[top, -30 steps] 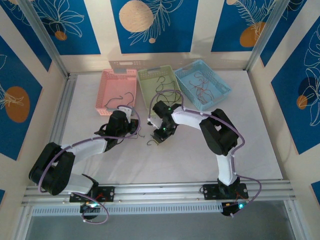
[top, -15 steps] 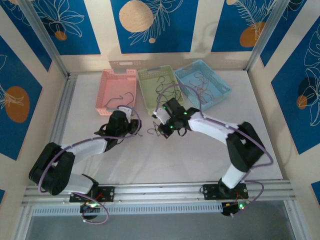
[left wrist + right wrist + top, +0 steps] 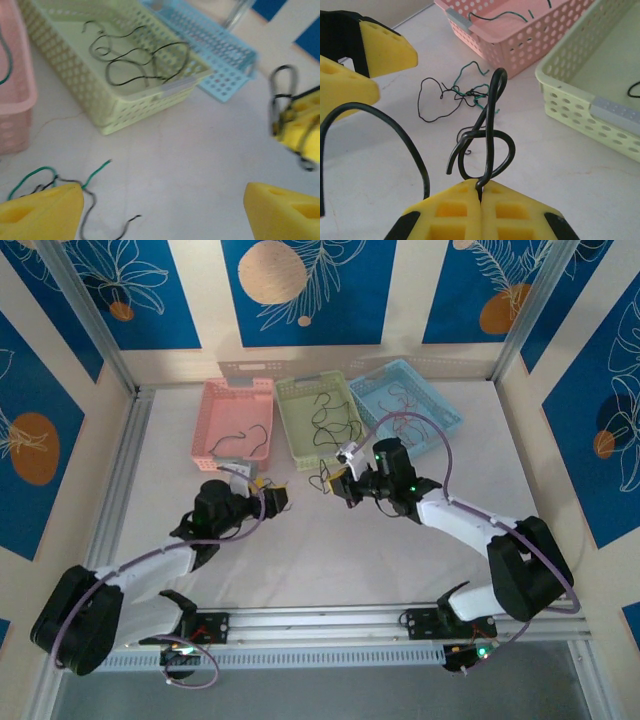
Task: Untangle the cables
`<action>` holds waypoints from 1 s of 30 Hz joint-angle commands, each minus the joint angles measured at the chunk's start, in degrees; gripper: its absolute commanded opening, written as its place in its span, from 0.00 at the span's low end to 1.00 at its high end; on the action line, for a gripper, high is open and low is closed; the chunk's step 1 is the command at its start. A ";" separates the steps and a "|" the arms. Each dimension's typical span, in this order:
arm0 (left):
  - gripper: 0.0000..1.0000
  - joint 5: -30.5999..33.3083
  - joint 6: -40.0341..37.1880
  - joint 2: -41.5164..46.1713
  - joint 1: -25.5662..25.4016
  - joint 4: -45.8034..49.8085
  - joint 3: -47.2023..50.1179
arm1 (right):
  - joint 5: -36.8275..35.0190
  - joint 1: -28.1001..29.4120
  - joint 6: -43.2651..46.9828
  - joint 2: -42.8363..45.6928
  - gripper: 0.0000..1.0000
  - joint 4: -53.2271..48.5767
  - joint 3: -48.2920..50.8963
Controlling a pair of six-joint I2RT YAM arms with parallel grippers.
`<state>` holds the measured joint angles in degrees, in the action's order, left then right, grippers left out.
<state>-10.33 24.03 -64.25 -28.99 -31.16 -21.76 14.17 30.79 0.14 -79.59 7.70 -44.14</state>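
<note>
My right gripper point(image 3: 481, 190) is shut on a black cable point(image 3: 492, 125) that curls into a loop above its yellow pads. From above, that right gripper point(image 3: 336, 483) hangs just in front of the green basket. On the table lies a small tangle of green and black cables point(image 3: 465, 92), between the two grippers. My left gripper point(image 3: 165, 212) is open with nothing between its fingers; the tangle of cables point(image 3: 55, 177) lies at its left fingertip point(image 3: 47, 210). Seen from the top, the left gripper point(image 3: 274, 497) is left of the right one.
Three perforated baskets stand in a row at the back: pink point(image 3: 238, 388), green point(image 3: 312, 383) with black cables point(image 3: 135, 60) inside, and blue point(image 3: 445, 410) holding more wires. Bare white table lies in front of both grippers. Thick purple arm cables arc over both arms.
My left gripper has opened and risen a little. The right gripper closed on the black cable and lifted it up.
</note>
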 commanded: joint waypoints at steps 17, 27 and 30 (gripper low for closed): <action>0.72 -24.66 9.69 -5.34 -1.80 -4.33 -9.15 | -8.02 6.39 8.65 1.24 0.00 8.54 2.79; 0.37 -20.99 8.31 -10.04 -4.06 -0.96 -11.21 | -8.38 6.57 8.25 2.54 0.00 9.43 3.53; 0.05 -20.13 7.95 -10.30 -4.17 -0.85 -11.51 | -9.13 6.52 7.52 3.01 0.00 9.73 3.82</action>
<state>-31.94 32.71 -74.22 -32.84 -32.14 -31.42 5.48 36.91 7.51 -78.52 15.53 -41.15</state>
